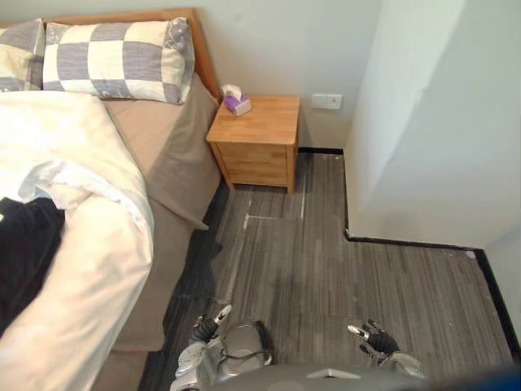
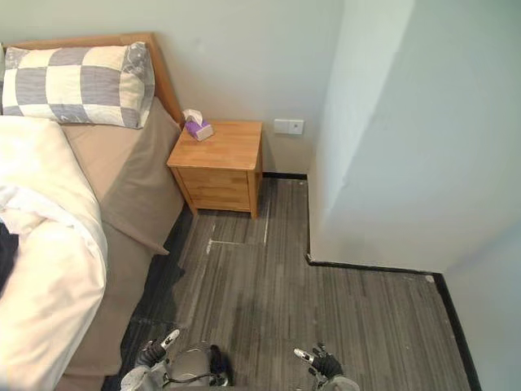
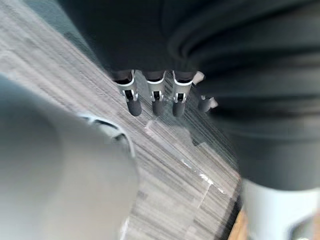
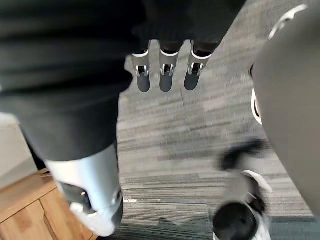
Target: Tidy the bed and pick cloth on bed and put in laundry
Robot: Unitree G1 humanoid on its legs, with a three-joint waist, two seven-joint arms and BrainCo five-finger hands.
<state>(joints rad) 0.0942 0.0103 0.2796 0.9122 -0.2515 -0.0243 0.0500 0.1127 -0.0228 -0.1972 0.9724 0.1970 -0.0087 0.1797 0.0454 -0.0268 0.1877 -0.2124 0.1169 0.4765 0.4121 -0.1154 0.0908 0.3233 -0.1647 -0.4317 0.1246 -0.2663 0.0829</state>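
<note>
Hanging hands: left hand point(image 1: 205, 327) at 6 o'clock, right hand point(image 1: 373, 336) at 5 o'clock, both with fingers straight, holding nothing.
Black cloth point(image 1: 24, 244): lying on white duvet point(image 1: 98, 269), 9 o'clock.

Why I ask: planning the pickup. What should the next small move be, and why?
Probably turn left toward the bed: the black cloth lies on the white duvet there, while the left hand and right hand hang open over the floor, empty.
</note>
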